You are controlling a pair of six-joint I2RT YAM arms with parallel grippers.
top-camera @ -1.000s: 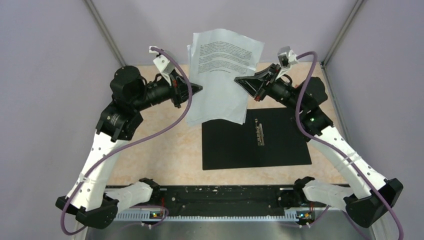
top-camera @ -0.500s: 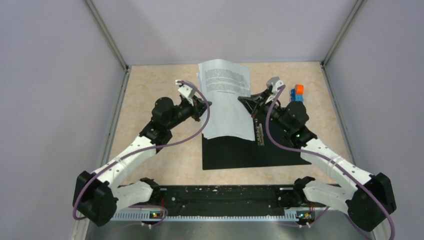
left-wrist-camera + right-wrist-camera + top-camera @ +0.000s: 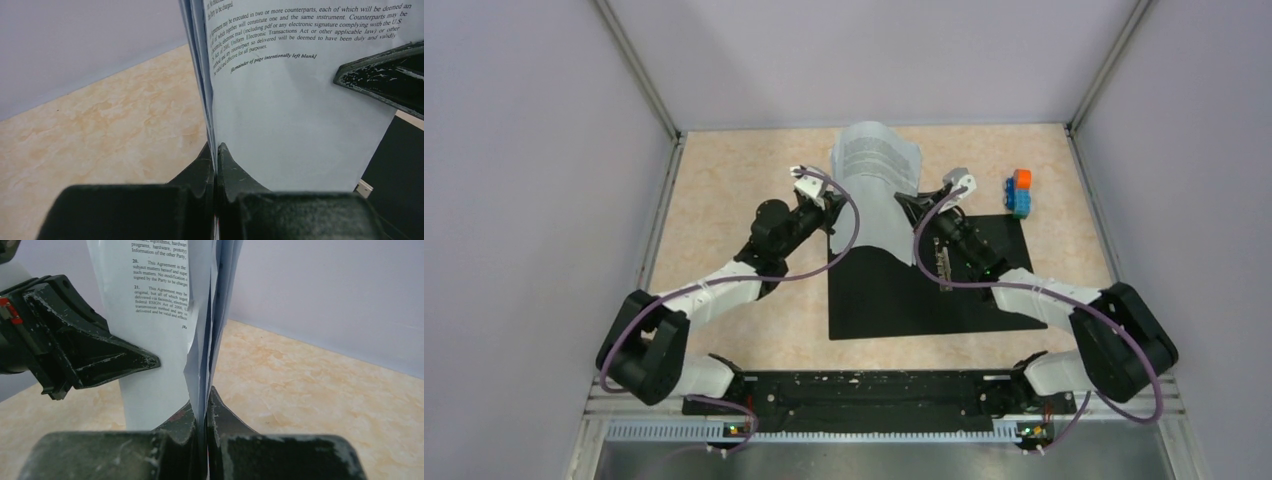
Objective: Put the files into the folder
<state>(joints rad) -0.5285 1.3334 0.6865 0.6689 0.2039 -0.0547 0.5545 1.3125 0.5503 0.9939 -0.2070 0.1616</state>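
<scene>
The files (image 3: 876, 195) are white printed sheets held between both grippers, curved and standing up over the far left part of the open folder (image 3: 984, 290). The folder lies flat, black inside up, with its metal clip (image 3: 942, 268) in the middle. My left gripper (image 3: 832, 207) is shut on the sheets' left edge, seen pinched in the left wrist view (image 3: 215, 150). My right gripper (image 3: 905, 208) is shut on their right edge, seen pinched in the right wrist view (image 3: 202, 395). The sheets' lower edge hangs in the air above the folder.
A small orange-and-blue toy block stack (image 3: 1021, 193) stands on the table at the far right, just beyond the folder's corner. Grey walls close in the table on three sides. A black rail with the arm bases runs along the near edge.
Both arms have come down, bringing the sheets from high in the air to lower down over the folder's left half. The sheets now bow more.
</scene>
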